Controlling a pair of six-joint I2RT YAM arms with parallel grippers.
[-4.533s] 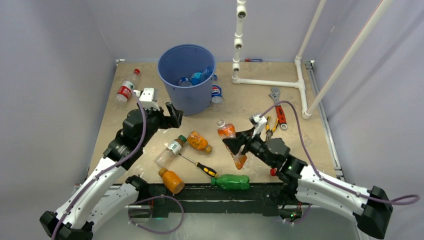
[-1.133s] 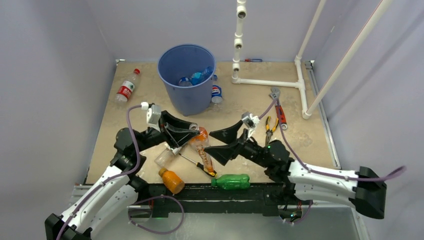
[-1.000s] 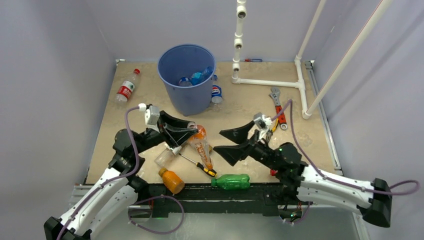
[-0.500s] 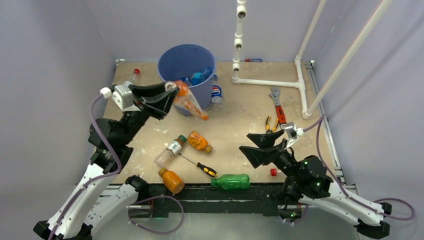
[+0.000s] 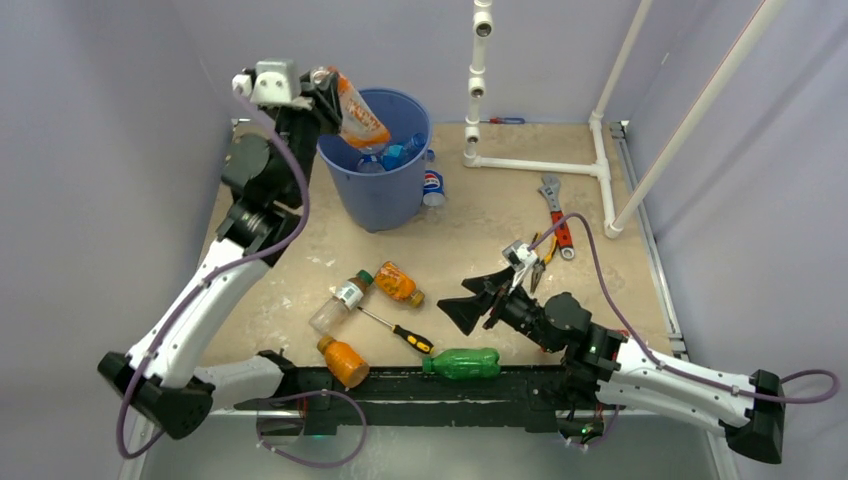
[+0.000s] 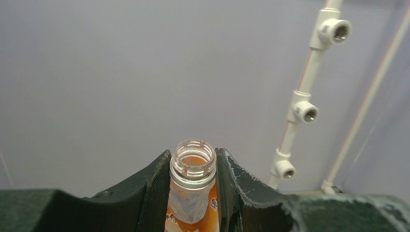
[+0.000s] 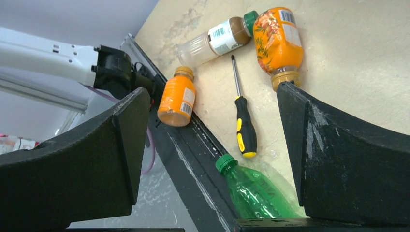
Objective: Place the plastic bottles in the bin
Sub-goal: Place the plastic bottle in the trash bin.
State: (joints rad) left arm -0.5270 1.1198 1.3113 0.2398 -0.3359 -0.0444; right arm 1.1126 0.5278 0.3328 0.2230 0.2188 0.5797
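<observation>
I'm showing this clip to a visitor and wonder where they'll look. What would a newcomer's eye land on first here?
Most likely the left claw, raised high at the far left and shut on an uncapped orange bottle held tilted above the blue bin. Next comes the right claw, wide open and empty, low toward the near right, close to the green bottle and the screwdriver.

Bottles (image 5: 465,363), bin (image 5: 375,200), screwdriver (image 5: 398,329) on beige table (image 5: 480,230)

Bin (image 5: 375,195) mouth open except left rim, under the held bottle (image 5: 355,118). Pipe (image 5: 476,85) stands just right of it. Screwdriver (image 5: 400,332) lies between front bottles (image 5: 397,283). Surface (image 5: 450,235) bare before bin.
</observation>
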